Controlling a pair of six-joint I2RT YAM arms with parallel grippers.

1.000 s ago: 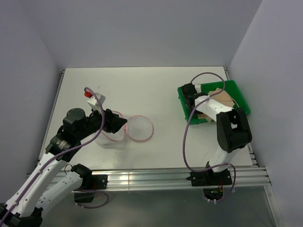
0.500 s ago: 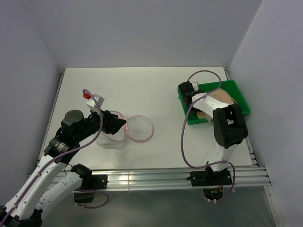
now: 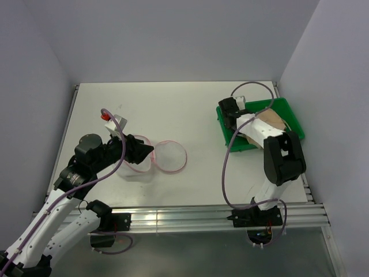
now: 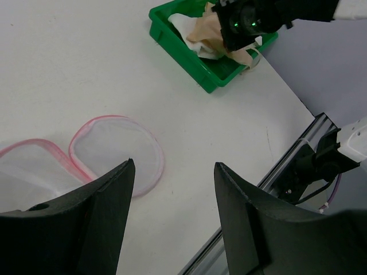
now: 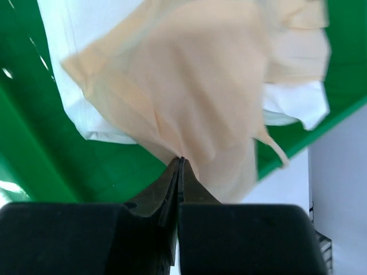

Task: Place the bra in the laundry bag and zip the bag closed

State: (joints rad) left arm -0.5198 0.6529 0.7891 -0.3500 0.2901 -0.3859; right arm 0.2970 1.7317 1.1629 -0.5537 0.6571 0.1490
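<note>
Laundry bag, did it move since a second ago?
No. The laundry bag lies in the same spot, its open flap just as far from the near rail as before.

Left arm: stretched forward from its base, elbow bent, wrist high over the surface. Left gripper: fingers spread wide, nothing between them. Right arm: folded upright, forearm angled forward-left. Right gripper: tips pressed together, pinching the bra.

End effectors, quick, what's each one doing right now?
Left end effector: open, nothing gripped.
Right end effector: closed, pinching the bra.
</note>
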